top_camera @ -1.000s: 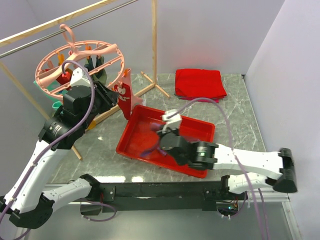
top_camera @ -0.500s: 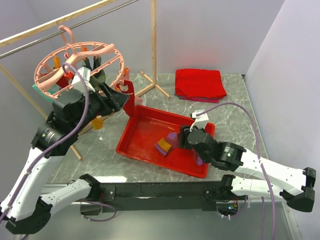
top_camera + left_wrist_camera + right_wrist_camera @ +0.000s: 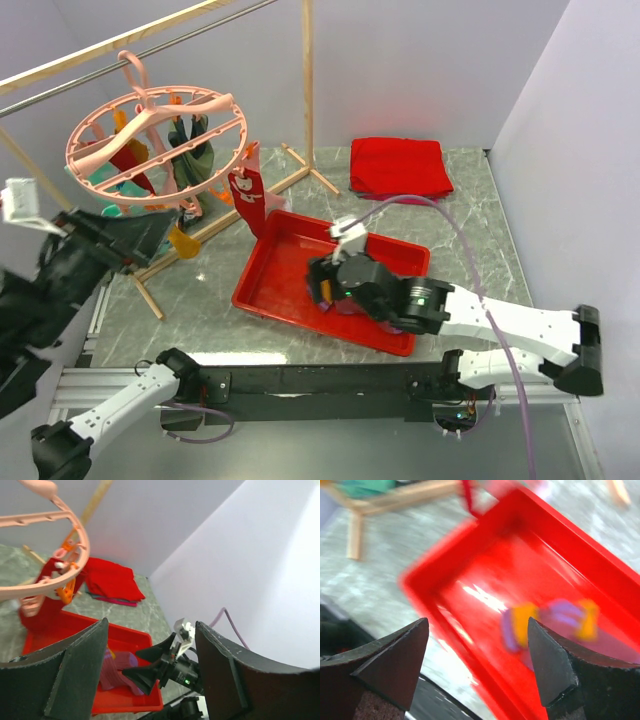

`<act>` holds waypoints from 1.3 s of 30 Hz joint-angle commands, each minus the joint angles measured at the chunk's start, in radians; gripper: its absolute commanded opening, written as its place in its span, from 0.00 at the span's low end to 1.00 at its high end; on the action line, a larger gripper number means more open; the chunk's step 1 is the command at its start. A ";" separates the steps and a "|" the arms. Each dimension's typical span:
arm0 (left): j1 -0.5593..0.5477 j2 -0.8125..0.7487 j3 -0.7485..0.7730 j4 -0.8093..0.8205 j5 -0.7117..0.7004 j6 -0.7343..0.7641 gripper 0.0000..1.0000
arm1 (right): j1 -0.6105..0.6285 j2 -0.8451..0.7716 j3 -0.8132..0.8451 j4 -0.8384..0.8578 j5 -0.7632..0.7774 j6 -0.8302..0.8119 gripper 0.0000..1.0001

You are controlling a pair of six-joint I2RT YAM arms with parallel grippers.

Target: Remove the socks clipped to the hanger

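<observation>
Backed away from hanger (image 3: 84, 542), left claw (image 3: 150, 625) spread empty; right claw (image 3: 477, 622) spread above sock (image 3: 547, 622) in tray (image 3: 485, 565)

We see the hanger (image 3: 190, 103) as smooth pink plastic, the socks (image 3: 190, 150) on it soft matt knit. The red tray (image 3: 285, 265) is glossy plastic, catching white glare. The far cloth (image 3: 398, 165) looks matt and soft. The rack (image 3: 308, 90) is bare pale wood with a shiny metal bar (image 3: 200, 32); the table (image 3: 480, 230) is veined grey stone-look, faintly polished.
</observation>
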 commanded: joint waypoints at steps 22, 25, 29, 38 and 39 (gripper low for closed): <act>0.000 -0.214 0.039 -0.301 -0.316 -0.066 0.71 | 0.223 0.835 0.847 0.477 0.173 -0.328 0.98; 0.001 -0.213 0.059 -0.323 -0.296 -0.067 0.70 | 0.219 0.863 0.866 0.482 0.198 -0.354 0.97; 0.000 -0.219 0.065 -0.341 -0.276 -0.077 0.69 | 0.187 0.882 0.884 0.437 0.152 -0.290 0.93; 0.000 -0.191 0.062 -0.359 -0.240 -0.055 0.67 | 0.174 0.917 0.879 0.469 -0.005 -0.283 0.74; 0.000 -0.181 0.075 -0.364 -0.243 -0.054 0.67 | 0.173 0.920 0.878 0.474 -0.011 -0.282 0.72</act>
